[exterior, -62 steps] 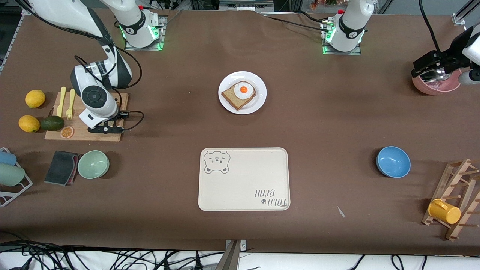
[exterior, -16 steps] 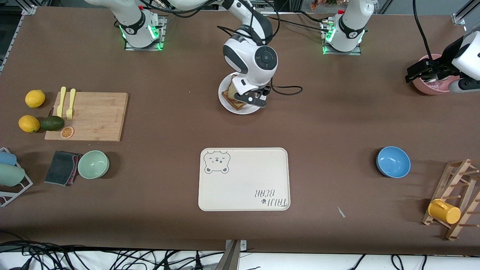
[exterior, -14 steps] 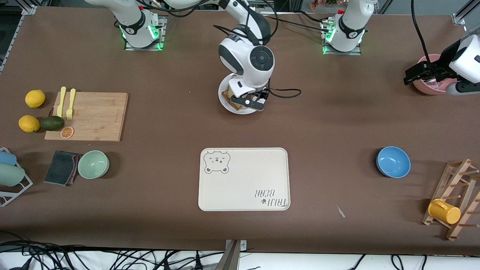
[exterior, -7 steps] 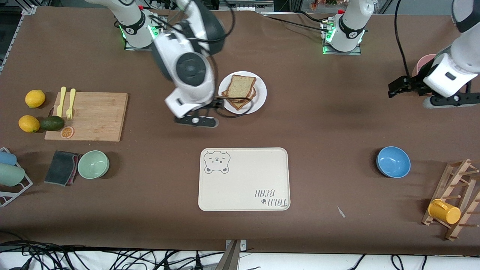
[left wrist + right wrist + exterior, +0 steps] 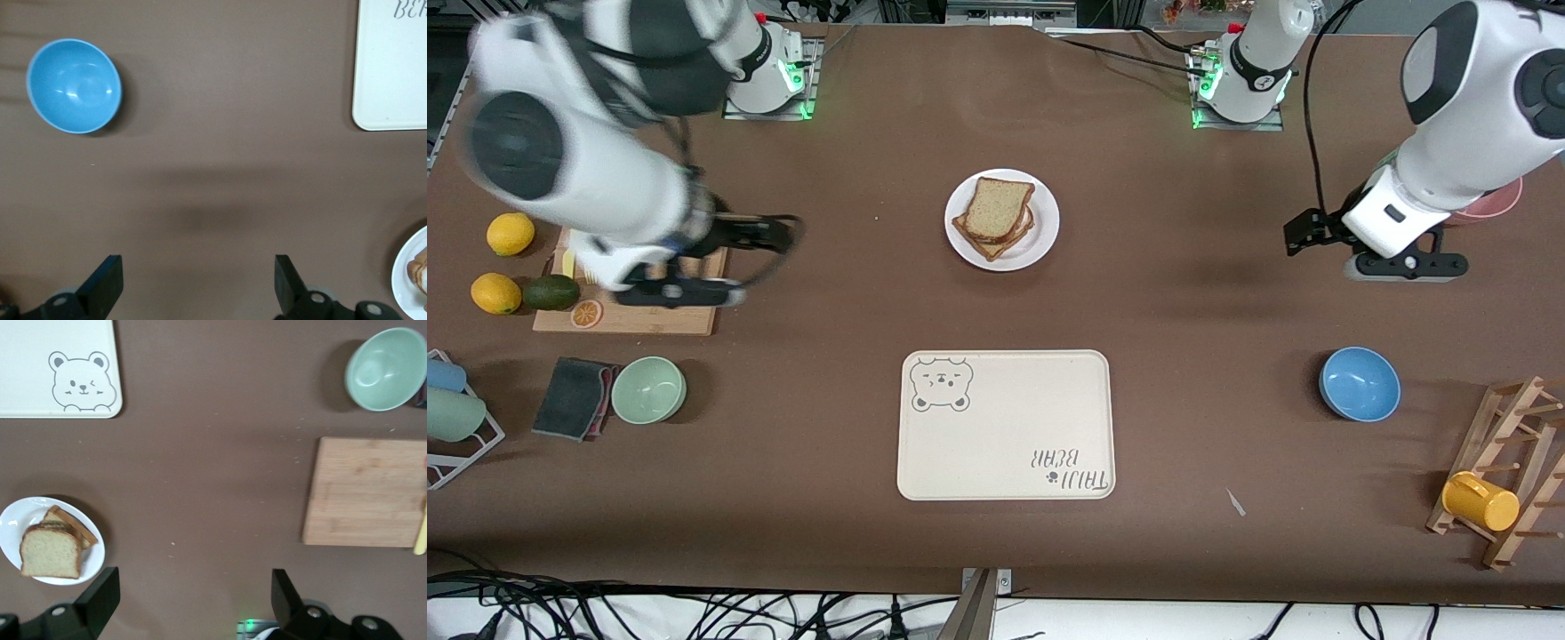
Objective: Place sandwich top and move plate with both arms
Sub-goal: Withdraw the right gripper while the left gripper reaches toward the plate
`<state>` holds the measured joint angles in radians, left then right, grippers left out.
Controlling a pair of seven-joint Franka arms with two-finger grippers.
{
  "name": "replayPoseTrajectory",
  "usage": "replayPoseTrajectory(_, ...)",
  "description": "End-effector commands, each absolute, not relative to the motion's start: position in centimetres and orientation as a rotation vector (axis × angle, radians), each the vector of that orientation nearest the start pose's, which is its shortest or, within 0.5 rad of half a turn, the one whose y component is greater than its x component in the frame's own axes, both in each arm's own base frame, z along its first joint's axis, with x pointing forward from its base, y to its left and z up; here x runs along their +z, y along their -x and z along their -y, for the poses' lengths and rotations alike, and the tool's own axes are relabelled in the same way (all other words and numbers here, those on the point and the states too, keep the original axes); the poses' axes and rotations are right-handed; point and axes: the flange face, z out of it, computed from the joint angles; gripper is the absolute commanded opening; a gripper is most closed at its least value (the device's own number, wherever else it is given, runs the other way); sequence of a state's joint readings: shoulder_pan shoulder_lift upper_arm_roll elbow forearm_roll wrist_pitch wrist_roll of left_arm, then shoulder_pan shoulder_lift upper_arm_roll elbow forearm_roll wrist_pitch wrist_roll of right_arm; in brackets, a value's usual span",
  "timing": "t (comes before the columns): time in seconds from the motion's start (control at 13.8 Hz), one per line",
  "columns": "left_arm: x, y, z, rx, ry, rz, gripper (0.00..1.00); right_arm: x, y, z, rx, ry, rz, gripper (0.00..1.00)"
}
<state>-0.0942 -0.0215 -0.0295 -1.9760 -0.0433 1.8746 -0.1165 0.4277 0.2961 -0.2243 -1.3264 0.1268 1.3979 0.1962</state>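
Note:
The sandwich top (image 5: 1000, 204) lies on another bread slice on the white plate (image 5: 1047, 227), mid-table toward the robots' bases. My right gripper (image 5: 679, 292) hangs open and empty, high over the table by the cutting board, well off from the plate. The right wrist view shows the sandwich top (image 5: 51, 551) and plate (image 5: 15, 520) to one side of its gripper (image 5: 193, 600). My left gripper (image 5: 1405, 266) is open and empty over bare table toward the left arm's end. The left wrist view has its gripper (image 5: 197, 287) over brown table and the plate's rim (image 5: 408, 280) at the frame's edge.
A cream bear tray (image 5: 1005, 425) lies nearer the front camera than the plate. A blue bowl (image 5: 1359, 383), pink bowl (image 5: 1494, 200) and mug rack (image 5: 1507, 471) sit at the left arm's end. The cutting board (image 5: 694, 302), green bowl (image 5: 648, 389) and lemons (image 5: 510, 234) sit at the right arm's end.
The right gripper set the bread slice on the egg slice, let go and swung up and away toward the cutting board. The left arm left the pink bowl and moved toward mid-table.

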Motion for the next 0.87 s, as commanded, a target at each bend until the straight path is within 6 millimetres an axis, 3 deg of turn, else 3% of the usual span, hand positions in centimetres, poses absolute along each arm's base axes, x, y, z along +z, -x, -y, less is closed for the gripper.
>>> replayPoseTrajectory(0.0,44.7,-53.6,8.3,0.123,3.217,0.019,1.00,56.8,-57.5,-9.1,0.343,3.048,0.031,1.00)
replayPoseTrajectory(0.07,43.8,-53.5,9.0,0.110,3.229,0.013,1.00,56.8,-56.6,-7.9,0.329,3.075,0.026,1.00)
replayPoseTrajectory(0.29,40.9,-53.0,10.6,0.093,3.273,0.020,1.00,56.9,-54.0,-7.5,0.163,3.152,0.078,1.00)
replayPoseTrajectory(0.58,37.7,-52.0,13.7,0.113,3.343,0.034,1.00,59.9,-54.2,-1.8,0.049,3.127,-0.042,1.00)
replayPoseTrajectory(0.8,35.3,-51.5,15.5,0.223,3.451,0.121,1.00,60.8,-54.3,0.2,0.113,3.126,-0.029,1.00)
